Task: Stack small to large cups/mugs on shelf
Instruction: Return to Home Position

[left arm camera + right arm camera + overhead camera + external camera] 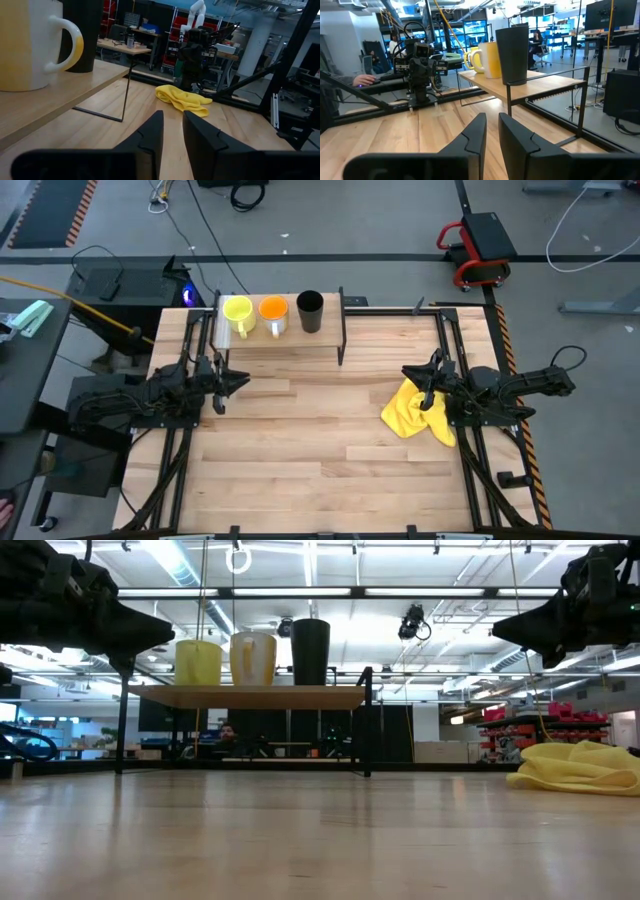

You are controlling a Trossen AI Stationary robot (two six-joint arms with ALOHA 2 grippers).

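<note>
Three cups are standing in a row on the small raised light-wood shelf with thin black metal legs [285, 340], at the far edge of the light-wood plank counter [320, 450]. From left to right they are the yellow mug with a handle [238, 313], the orange mug with a pale handle [273, 311], and the taller black cup [310, 310].

I am holding my left gripper [243, 380] raised above the counter, near the shelf's front left corner. Its fingers [150, 132] are drawn close together and grasping nothing, though a slim gap seems to be showing between them. My right gripper [408, 373] is hovering above the crumpled yellow cloth [412, 415], its fingers [475, 132] likewise nearly closed and empty.

The risk I am judging lies in folding my arms away. A swing of the left arm toward the shelf could be bumping its leg or board and toppling the cups, the tall black one most easily. A low right arm could be snagging the cloth and dragging it along.
</note>
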